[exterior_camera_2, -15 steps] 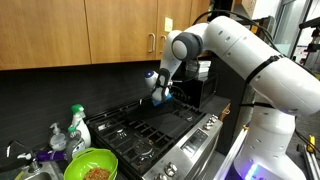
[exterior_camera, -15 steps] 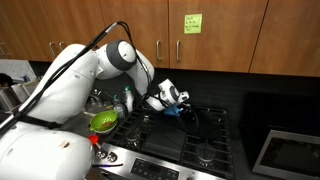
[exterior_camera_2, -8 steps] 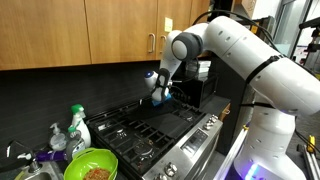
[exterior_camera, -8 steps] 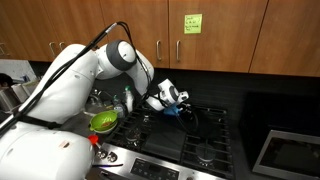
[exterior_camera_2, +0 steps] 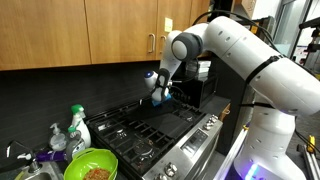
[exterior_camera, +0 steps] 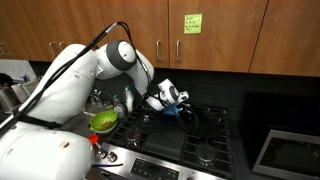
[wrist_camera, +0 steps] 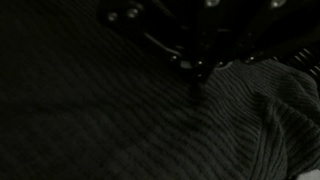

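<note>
Starting nearest: green bowl point(exterior_camera_2: 90, 167) with brown food, beside stove point(exterior_camera_2: 150, 135). Farther back, gripper point(exterior_camera_2: 164, 99) closed low over rear grates. Dark ribbed cloth point(wrist_camera: 250, 110) fills wrist view just beneath it; whether pinched, cannot tell. Behind: wooden cabinets point(exterior_camera_2: 100, 30).

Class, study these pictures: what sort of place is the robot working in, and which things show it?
Most likely a kitchen: a black gas stove with burner grates, wooden wall cabinets above it, and a green soap bottle beside a green bowl.
</note>
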Tool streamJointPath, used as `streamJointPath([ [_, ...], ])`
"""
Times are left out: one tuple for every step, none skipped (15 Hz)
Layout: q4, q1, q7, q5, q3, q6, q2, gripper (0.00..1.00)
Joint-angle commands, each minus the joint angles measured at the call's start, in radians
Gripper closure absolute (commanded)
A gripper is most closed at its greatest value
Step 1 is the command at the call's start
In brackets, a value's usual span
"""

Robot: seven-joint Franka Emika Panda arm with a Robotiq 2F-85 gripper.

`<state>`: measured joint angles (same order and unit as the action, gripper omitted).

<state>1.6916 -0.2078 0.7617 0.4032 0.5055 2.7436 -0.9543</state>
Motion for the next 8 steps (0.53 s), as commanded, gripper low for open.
streamJointPath([
  [-0.003, -0.005, -0.015, -0.03, 0.011, 0.002, -0.006, 1.0],
  [-0.003, -0.005, -0.014, -0.03, 0.011, 0.002, -0.005, 1.0],
  [-0.003, -0.004, -0.015, -0.031, 0.01, 0.0, -0.006, 1.0],
  [-0.006, 0.0, -0.022, -0.033, 0.006, -0.007, -0.006, 0.91],
  [-0.008, 0.007, -0.03, -0.036, -0.002, -0.008, -0.005, 0.73],
  [-0.008, 0.009, -0.033, -0.038, -0.004, -0.016, -0.006, 0.68],
  [-0.01, 0.012, -0.038, -0.04, -0.008, -0.024, -0.005, 0.64],
  [-0.006, 0.015, -0.044, -0.044, -0.011, -0.032, -0.001, 0.56],
])
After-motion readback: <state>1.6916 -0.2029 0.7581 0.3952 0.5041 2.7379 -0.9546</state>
